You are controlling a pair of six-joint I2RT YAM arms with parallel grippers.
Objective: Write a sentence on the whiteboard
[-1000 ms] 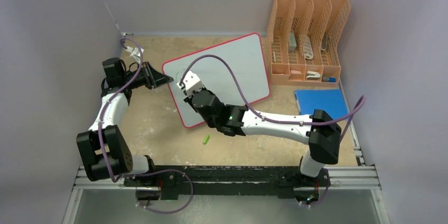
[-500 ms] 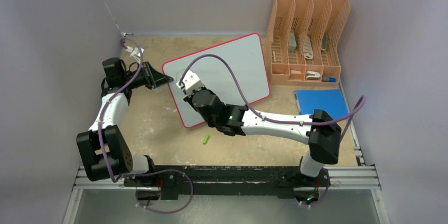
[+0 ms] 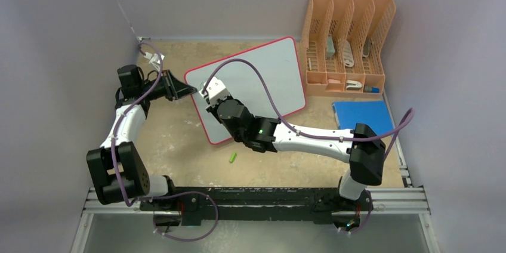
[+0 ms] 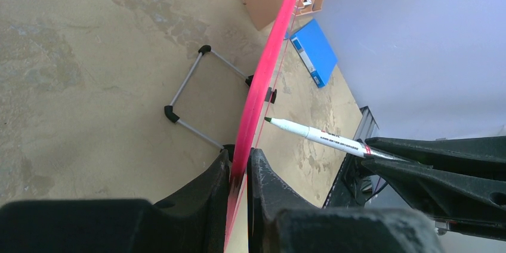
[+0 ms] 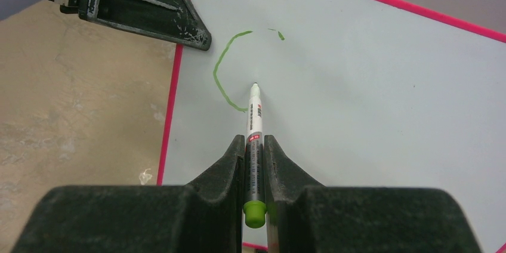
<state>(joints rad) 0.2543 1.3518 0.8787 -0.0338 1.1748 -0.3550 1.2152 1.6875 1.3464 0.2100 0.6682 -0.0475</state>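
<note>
The whiteboard [image 3: 256,83] stands tilted on the bench [image 3: 173,139], and a thin wire stand [image 4: 191,95] is behind it. It is pale with a red rim. The left arm's fingers [image 3: 188,90] are pressed close together and pinch the red rim on the left side of the whiteboard. The right arm reaches over the front of the whiteboard. The right arm's fingers [image 5: 241,145] are shut tight on a white marker [image 5: 255,122] with a green end. The marker points at the upper left part of the whiteboard. A curved green line [image 5: 221,74] is drawn there, like a big open letter, with a tiny green dash just beside its top. The tip of the marker is just beside the low end of the green line, but it is hard to tell if it touches the whiteboard. An orange rack [image 3: 349,44] stands right of the whiteboard. A flat blue thing [image 3: 363,116] lies near the whiteboard's right corner. A small green cap [image 3: 233,157] lies on the bench in front of the whiteboard.
</note>
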